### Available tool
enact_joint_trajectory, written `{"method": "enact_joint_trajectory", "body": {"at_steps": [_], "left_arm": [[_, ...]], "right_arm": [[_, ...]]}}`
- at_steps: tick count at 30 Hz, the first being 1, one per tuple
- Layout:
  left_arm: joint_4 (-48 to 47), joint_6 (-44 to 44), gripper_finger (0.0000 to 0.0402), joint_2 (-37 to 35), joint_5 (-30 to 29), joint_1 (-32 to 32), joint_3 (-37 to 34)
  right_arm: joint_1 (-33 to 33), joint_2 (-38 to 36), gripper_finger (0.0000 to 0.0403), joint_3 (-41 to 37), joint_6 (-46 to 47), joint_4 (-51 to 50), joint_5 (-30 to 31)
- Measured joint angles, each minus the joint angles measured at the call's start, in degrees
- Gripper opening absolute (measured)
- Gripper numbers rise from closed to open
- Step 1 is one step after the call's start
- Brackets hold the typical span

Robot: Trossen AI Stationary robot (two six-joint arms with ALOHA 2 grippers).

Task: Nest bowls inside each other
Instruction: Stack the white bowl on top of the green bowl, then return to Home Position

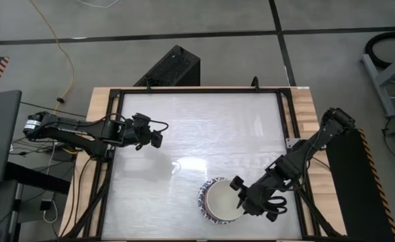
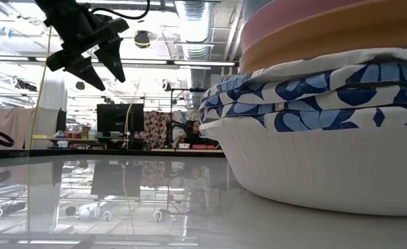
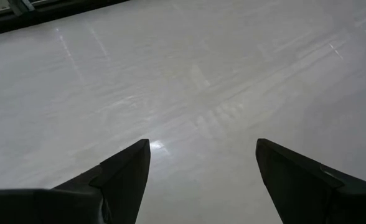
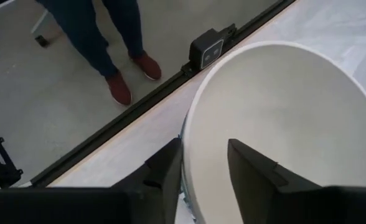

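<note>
A nested stack of bowls [image 1: 219, 202] stands on the white table near its front edge, right of the middle. The low view shows a cream-white bowl [image 2: 342, 173] at the bottom, blue-and-white patterned ones [image 2: 314, 93] in it, then orange [image 2: 314, 45] and pink. The top bowl [image 4: 282, 130] is white inside. My right gripper [image 4: 205, 152] is open astride this bowl's rim at the stack's right side. My left gripper [image 1: 158, 140] hangs open above bare table at the left, nothing between its fingers [image 3: 130, 168]. My right gripper stands astride the top bowl's rim [image 4: 186, 140], one finger inside the bowl and one outside, slanting down from the table's right. The inner finger [image 4: 251, 168] is clear of the wall. Whether the outer finger [image 4: 167, 165] touches the rim I cannot tell.
A black frame [image 1: 184, 91] runs round the white table top. A small black camera [image 4: 206, 48] sits on the near edge close to the stack. A person's legs and red shoes [image 4: 117, 87] stand on the floor beyond that edge. A black box [image 1: 174, 67] lies behind the far edge.
</note>
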Motion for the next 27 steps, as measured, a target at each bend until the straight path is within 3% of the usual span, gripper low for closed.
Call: {"method": "enact_joint_trajectory", "body": {"at_steps": [6, 12, 20, 27], "left_arm": [[0.00, 0.00, 0.0281, 0.00, 0.00, 0.00, 0.00], [0.00, 0.00, 0.0281, 0.00, 0.02, 0.00, 0.00], [0.01, -0.47, 0.0281, 0.00, 0.04, -0.02, 0.00], [5.59, 1.75, 0.0281, 0.00, 5.27, -0.02, 0.00]], "right_arm": [[0.15, 0.00, 0.0177, 0.00, 1.37, 0.73, 0.00], [0.81, -0.03, 0.0164, 0.98, 3.49, 1.23, -0.01], [1.33, -0.11, 0.0095, 0.27, 10.73, 0.71, 0.00], [1.20, -0.10, 0.0040, -1.46, 32.22, 0.94, 1.84]]}}
